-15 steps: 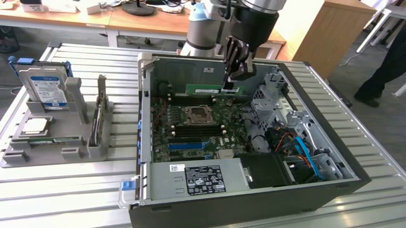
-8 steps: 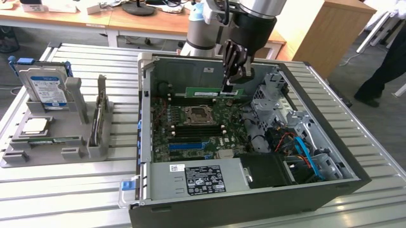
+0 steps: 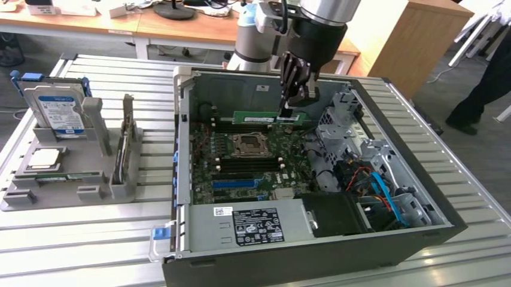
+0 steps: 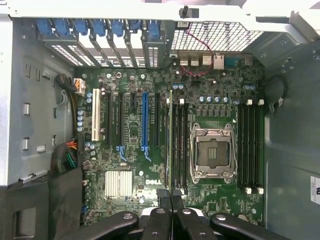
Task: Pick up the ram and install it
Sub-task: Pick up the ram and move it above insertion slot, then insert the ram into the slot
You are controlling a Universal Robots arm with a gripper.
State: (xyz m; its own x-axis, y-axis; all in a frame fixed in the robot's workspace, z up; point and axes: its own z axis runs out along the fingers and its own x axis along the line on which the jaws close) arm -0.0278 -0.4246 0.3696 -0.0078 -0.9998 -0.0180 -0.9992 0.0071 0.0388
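My hand (image 3: 291, 109) is closed tight on the ram (image 3: 265, 115), pinching one end of its top edge, so from the wrist I look straight down the stick's thin edge. The ram hangs upright inside the case (image 3: 319, 272), well above the motherboard (image 4: 130, 150). It runs along the bank of black slots (image 4: 180, 145) directly below the hand.

In the exterior view the ram stands clear above the board. I judge it lined up with a slot, or close to it, but not pressed home. Its bottom edge does not touch the slot.

Just past those slots from the hand sits the bare processor socket (image 4: 212, 152), with a second bank of slots on its far side.

So the pick-up is done and the ram is above the board; the seating is what is left.

Well away from the hand, outside the case, the holder (image 3: 48, 200) on the table (image 3: 80, 251) carries the hard drive (image 3: 54, 110) and the processor (image 3: 44, 157).
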